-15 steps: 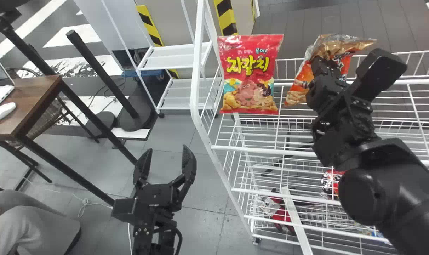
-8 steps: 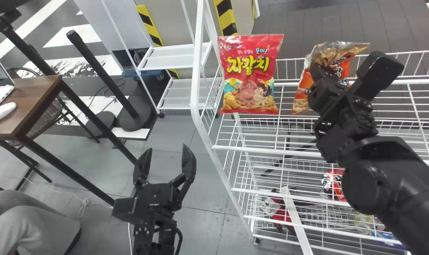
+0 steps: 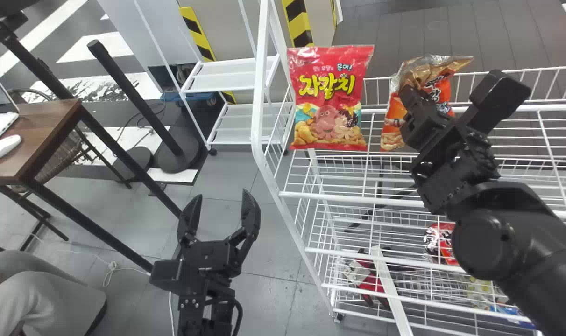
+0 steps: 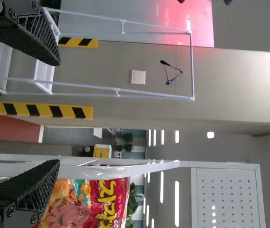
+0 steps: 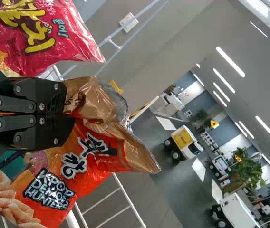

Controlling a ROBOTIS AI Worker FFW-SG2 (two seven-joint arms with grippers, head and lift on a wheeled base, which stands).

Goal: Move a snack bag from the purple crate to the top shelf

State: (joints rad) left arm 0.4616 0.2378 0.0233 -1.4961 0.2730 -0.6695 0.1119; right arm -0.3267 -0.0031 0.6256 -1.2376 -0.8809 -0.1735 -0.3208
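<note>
My right gripper (image 3: 413,100) is over the top tier of the white wire shelf (image 3: 498,108), holding an orange and gold snack bag (image 3: 392,119). In the right wrist view, my right gripper (image 5: 68,114) is shut on the gold upper part of that orange snack bag (image 5: 97,156). A red snack bag (image 3: 329,98) stands upright on the top tier, left of the orange one and apart from it in the head view. My left gripper (image 3: 220,210) is parked over the floor left of the shelf, open; in the left wrist view, the left gripper (image 4: 59,111) has nothing between its fingers.
The shelf's white side frame (image 3: 283,210) rises between the two arms. Lower tiers hold a red and black package (image 3: 439,242) and a few other items. At the left are a wooden desk (image 3: 45,135) and black posts (image 3: 133,98); a small white rack (image 3: 231,74) stands behind.
The orange bag first came down and toward the shelf front with my right gripper, then shifted a little left, toward the red bag. My left gripper has barely moved.
</note>
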